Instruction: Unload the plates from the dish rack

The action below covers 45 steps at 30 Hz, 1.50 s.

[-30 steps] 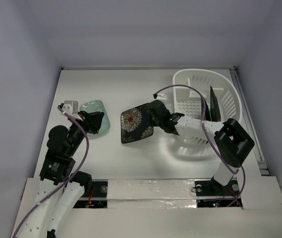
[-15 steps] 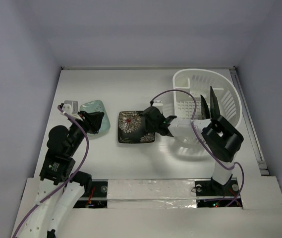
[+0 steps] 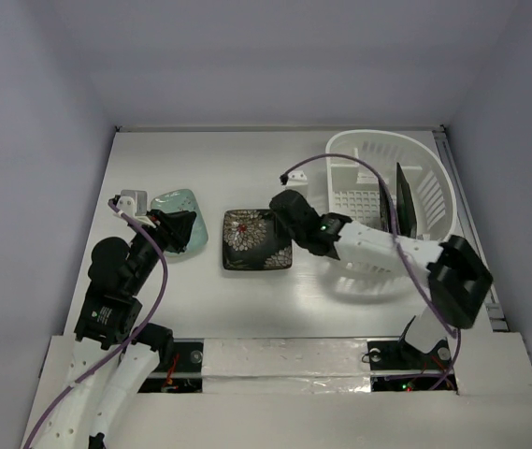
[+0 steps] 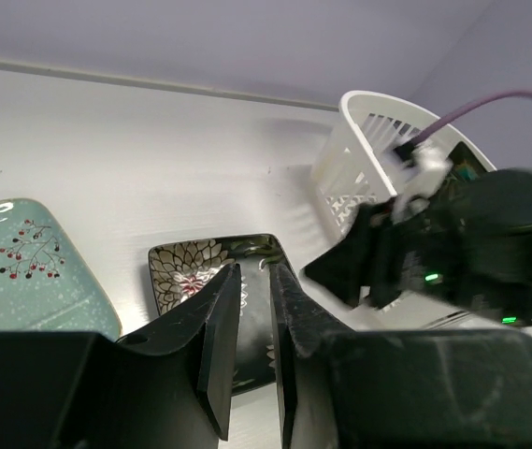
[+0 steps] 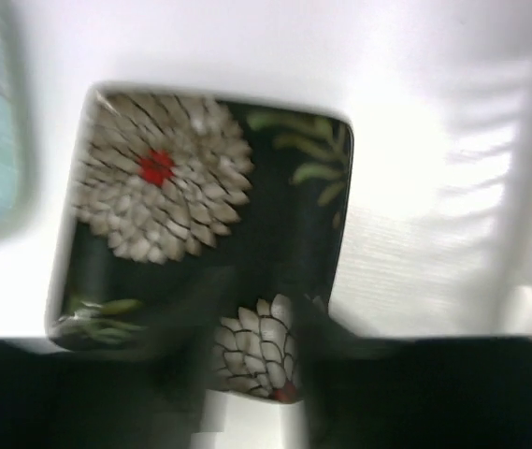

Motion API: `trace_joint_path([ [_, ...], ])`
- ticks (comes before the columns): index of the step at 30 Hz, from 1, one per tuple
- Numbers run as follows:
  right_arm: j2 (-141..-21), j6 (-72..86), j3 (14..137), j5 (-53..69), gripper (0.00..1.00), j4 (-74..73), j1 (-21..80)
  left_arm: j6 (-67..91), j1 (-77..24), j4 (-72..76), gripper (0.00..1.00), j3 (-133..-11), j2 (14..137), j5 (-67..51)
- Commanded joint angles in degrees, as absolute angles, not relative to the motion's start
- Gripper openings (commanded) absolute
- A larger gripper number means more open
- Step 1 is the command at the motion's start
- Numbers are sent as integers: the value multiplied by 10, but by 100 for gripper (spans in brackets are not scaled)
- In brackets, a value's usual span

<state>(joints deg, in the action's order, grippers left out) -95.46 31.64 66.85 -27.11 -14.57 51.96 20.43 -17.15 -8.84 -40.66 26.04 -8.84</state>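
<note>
The black square plate with white flowers (image 3: 254,241) lies flat on the table, also seen in the right wrist view (image 5: 200,187) and the left wrist view (image 4: 186,271). My right gripper (image 3: 284,223) hovers over its right edge, open and empty, its fingers blurred (image 5: 251,374). The pale mint-green plate (image 3: 167,202) lies flat at the left (image 4: 22,271). My left gripper (image 3: 183,232) rests beside it, jaws nearly together with nothing between them (image 4: 247,355). A dark square plate (image 3: 404,201) stands upright in the white dish rack (image 3: 340,150).
The rack stands at the back right near the table's right edge, and its rounded end shows in the left wrist view (image 4: 368,122). A purple cable (image 3: 340,168) loops from the right arm over the rack. White walls enclose the table.
My right gripper lowered the tilted black plate flat onto the table and let go of it. The right arm's elbow swung right. The left arm has not moved.
</note>
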Motion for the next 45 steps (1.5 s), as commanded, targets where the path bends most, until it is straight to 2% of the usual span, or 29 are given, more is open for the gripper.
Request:
trace_joint_path([
  [1, -849, 294, 709, -340, 18, -157, 526, 203, -169, -64, 16, -413, 252, -91],
  [3, -811, 275, 712, -391, 5, -180, 526, 202, -169, -65, 14, -413, 252, -91],
  [5, -762, 259, 717, -418, 1, -221, 526, 203, -169, -63, 11, -413, 252, -91],
  [6, -750, 254, 720, -430, 0, -240, 518, 202, -169, -62, 3, -413, 252, -91],
  [7, -738, 253, 722, -457, 0, -276, 508, 203, -169, -62, 0, -413, 251, -91],
  [10, -701, 266, 721, -485, 0, -336, 472, 204, -169, -62, 0, -412, 249, -87],
  [12, -678, 277, 710, -476, 7, -374, 444, 205, -169, -62, 0, -412, 249, -87],
  [13, -672, 283, 708, -477, 20, -387, 436, 205, -169, -62, 0, -413, 247, -87],
  [15, -657, 287, 700, -481, 35, -411, 419, 205, -169, -63, 0, -413, 246, -90],
  [16, -654, 287, 699, -486, 46, -427, 401, 205, -169, -62, 0, -413, 247, -91],
  [19, -660, 275, 700, -477, 53, -450, 365, 204, -174, -63, 5, -413, 245, -93],
  [27, -720, 252, 701, -483, 53, -479, 320, 202, -179, -63, 21, -413, 240, -97],
  [39, -818, 209, 728, -468, 51, -509, 280, 201, -196, -60, 24, -414, 222, -96],
  [45, -860, 208, 765, -491, 40, -555, 280, 200, -207, -62, 26, -416, 208, -88],
])
